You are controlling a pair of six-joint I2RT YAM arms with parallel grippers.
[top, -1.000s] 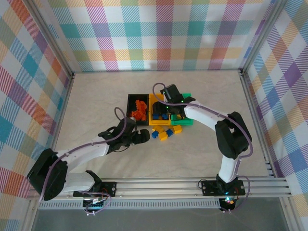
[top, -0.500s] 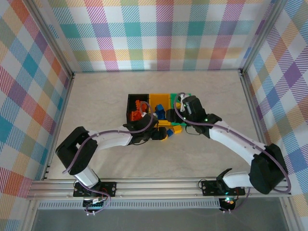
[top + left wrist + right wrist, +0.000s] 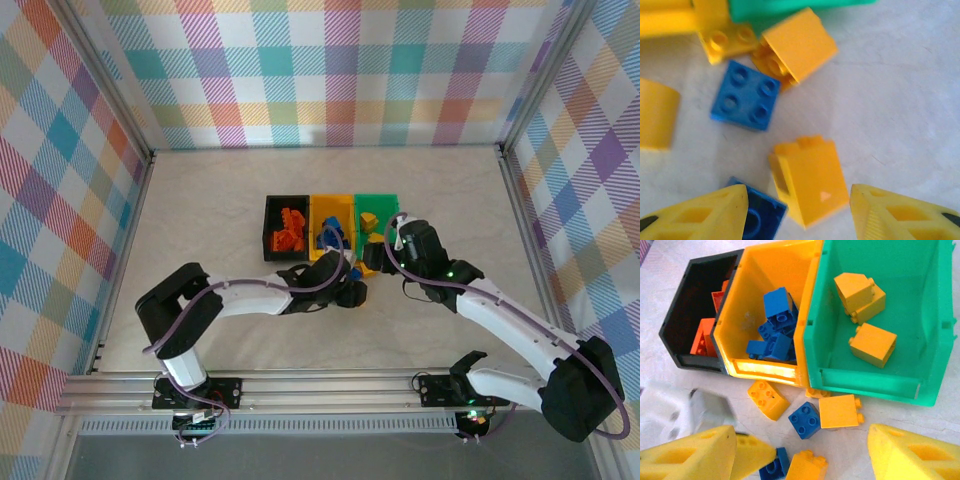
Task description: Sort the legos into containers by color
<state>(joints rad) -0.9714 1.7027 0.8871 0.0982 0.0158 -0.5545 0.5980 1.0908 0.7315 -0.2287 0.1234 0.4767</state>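
Observation:
Loose legos lie on the table just in front of the containers: a yellow brick [image 3: 810, 180], a blue brick [image 3: 757, 217] and a blue studded brick [image 3: 746, 95]. My left gripper [image 3: 799, 212] is open around the yellow brick, with a gap on the left side. Its left finger lies over the blue brick. My right gripper [image 3: 802, 452] hangs open above the same pile. The black bin [image 3: 695, 315] holds orange-red bricks [image 3: 702, 337]. The yellow bin [image 3: 765, 370] holds blue bricks [image 3: 775, 330]. In the green bin [image 3: 865, 382] lie yellow bricks [image 3: 872, 344].
More loose bricks sit at the bins' front: a rounded yellow one [image 3: 767, 399], a blue one [image 3: 805, 419] and a flat-sided yellow one [image 3: 840, 411]. The two grippers [image 3: 352, 293] [image 3: 372, 258] are close together there. Metal frame rails edge the table.
My left gripper has swung right to the loose bricks and its jaws have narrowed. My right gripper has drawn back from above the bins toward the front.

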